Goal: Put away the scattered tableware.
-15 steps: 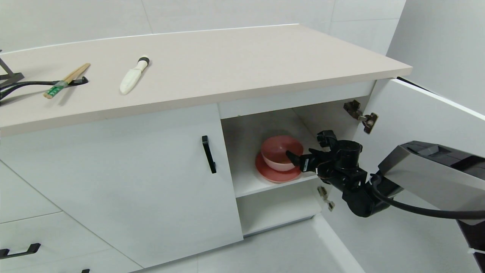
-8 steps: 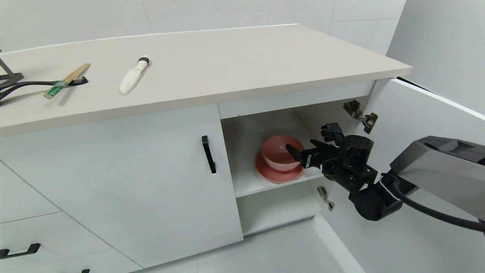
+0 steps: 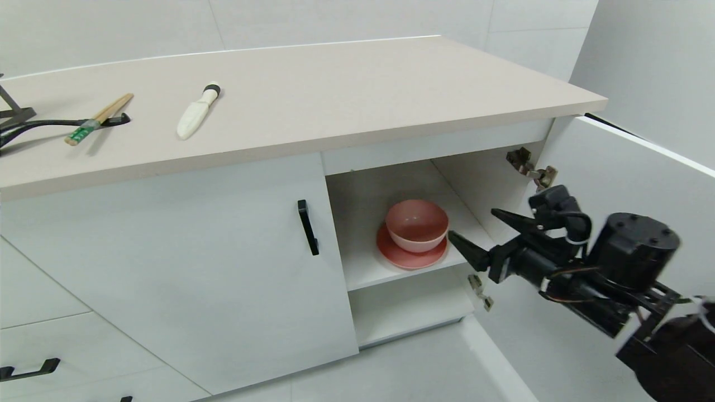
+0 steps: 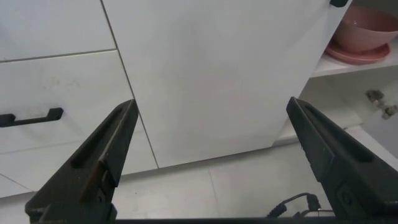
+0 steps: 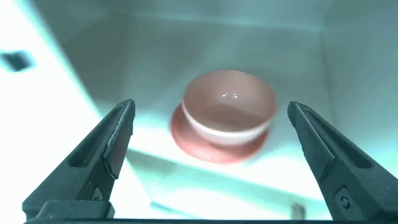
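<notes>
Two stowed: pink bowl (image 3: 416,223) on pink round plate (image 3: 410,258) inside white cabinet (image 3: 385,178); above it, wooden chopsticks (image 3: 99,118) and white utensil (image 3: 196,111) wait; my right hand (image 3: 472,223) hangs released.

pink bowl (image 3: 416,224): upright on pink plate (image 3: 408,259), cabinet shelf (image 3: 368,269) | chopsticks (image 3: 99,118): propped across black object on countertop | white knife (image 3: 196,113): flat on countertop (image 3: 335,95)

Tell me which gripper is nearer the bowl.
Right. The right gripper sits just outside the open cabinet, facing the bowl, jaws open and apart from it. The left gripper hangs before the closed door, with the bowl off to one side, farther away.
</notes>
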Available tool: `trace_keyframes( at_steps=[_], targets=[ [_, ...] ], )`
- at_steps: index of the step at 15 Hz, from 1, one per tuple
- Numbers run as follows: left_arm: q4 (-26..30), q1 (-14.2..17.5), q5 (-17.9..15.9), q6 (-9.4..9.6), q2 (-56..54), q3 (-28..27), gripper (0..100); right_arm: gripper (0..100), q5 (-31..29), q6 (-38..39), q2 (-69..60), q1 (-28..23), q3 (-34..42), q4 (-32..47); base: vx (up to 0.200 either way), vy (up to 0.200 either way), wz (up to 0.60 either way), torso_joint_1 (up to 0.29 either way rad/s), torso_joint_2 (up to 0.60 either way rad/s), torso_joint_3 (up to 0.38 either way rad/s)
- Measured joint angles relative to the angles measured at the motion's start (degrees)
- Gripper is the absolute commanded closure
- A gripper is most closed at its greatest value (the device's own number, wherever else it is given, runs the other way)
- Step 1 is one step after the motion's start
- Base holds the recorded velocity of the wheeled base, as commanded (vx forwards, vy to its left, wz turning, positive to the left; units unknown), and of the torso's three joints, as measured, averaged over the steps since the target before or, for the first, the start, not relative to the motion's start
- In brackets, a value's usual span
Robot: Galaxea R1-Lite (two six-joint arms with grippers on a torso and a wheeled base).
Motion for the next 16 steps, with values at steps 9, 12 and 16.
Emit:
trace_keyframes(
  at_steps=[9,12,16],
  targets=[
    [-0.2,0.1,2.9,-0.22,0.0,0.0,0,0,-2.3,-1.0,-39.1,-12.5,27.4,22.4,0.0,0.0,0.0,0.0,0.0,0.0],
    [-0.2,0.1,2.9,0.22,0.0,0.0,0,0,-3.0,-0.3,-60.4,-16.1,27.6,48.1,0.0,0.0,0.0,0.0,0.0,0.0],
    [-0.1,0.1,1.0,3.46,0.0,0.0,0,0,-4.5,1.4,-90.5,-24.3,27.6,78.5,0.0,0.0,0.0,0.0,0.0,0.0]
  ],
)
